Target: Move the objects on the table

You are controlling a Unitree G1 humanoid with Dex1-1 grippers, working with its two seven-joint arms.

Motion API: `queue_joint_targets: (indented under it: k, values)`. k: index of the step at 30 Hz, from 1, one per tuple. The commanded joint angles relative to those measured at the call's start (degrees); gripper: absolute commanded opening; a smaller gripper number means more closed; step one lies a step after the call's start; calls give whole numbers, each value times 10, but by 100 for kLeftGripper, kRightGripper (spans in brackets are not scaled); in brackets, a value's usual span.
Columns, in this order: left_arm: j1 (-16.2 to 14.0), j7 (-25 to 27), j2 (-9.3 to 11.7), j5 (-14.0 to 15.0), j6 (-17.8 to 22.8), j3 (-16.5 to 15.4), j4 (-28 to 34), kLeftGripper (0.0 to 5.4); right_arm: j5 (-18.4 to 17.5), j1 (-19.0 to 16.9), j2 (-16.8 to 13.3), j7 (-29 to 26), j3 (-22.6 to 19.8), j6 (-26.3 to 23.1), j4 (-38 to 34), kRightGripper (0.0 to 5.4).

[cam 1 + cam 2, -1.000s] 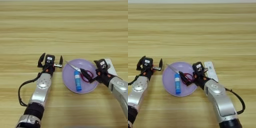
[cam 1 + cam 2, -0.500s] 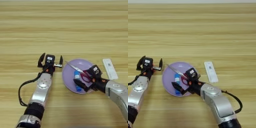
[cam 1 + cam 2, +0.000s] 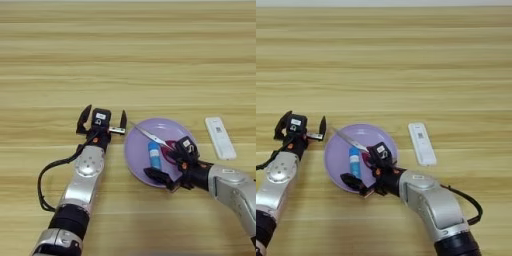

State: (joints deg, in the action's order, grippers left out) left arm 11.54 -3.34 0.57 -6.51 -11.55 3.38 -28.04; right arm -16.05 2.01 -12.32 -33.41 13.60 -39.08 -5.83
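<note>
Right gripper (image 3: 363, 170) hovers, apparently open, over the purple plate (image 3: 336, 150).

- Both views look down from the robot's head onto the wooden table (image 3: 128, 50).
- They share the purple plate (image 3: 137, 150); the left view reaches further left.

Glue stick (image 3: 154, 155) & scissors (image 3: 156, 140) on plate (image 3: 137, 150); remote (image 3: 220, 137) right of it on table (image 3: 128, 60).

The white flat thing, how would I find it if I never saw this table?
Find the round purple plate near the front of the wooden table. Just to its right, lying on bare wood, is the white remote-like device. It alone is white, flat and rectangular, and it sits outside the plate.
</note>
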Motion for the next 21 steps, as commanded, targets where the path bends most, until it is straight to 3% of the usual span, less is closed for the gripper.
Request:
queue_joint_targets:
  k: [1,21]
  values:
    - [5,-4,-4,-5,9,3,4,537,-8,8,-2,-5,1,-11,7,540]
    - [5,-7,-6,-7,10,6,6,537,-10,15,-2,-15,9,-18,21,540]
